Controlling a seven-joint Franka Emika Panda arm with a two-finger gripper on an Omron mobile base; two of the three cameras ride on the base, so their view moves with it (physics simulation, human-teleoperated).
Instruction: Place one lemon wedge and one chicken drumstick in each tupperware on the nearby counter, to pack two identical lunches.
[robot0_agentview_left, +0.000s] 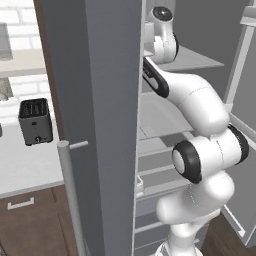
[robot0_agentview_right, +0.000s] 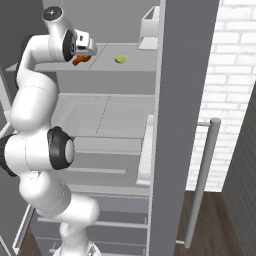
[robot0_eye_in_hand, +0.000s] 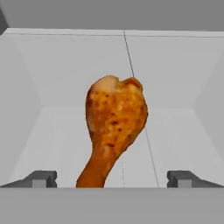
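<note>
The chicken drumstick (robot0_eye_in_hand: 114, 129) lies on the fridge shelf (robot0_agentview_right: 135, 62), framed between wide-open, empty jaws. If they are closed on the narrow bone end, the glossy leg could be squeezed out.

Gripper (robot0_eye_in_hand: 112, 178) jaws spread wide, chicken drumstick (robot0_eye_in_hand: 114, 127) dead ahead between them, bone end nearest; open gap to either finger. Shelf (robot0_agentview_right: 135, 62) floor flat and bare left and right of the drumstick. Side walls and back wall box the hand in; ceiling close overhead. Lemon wedge (robot0_agentview_right: 121, 59) lies well off to the hand's right on the same shelf, apart from the drumstick. Open fridge door (robot0_agentview_left: 107, 125) flanks the arm's left; clearance there probably tight, hard to judge.
</note>
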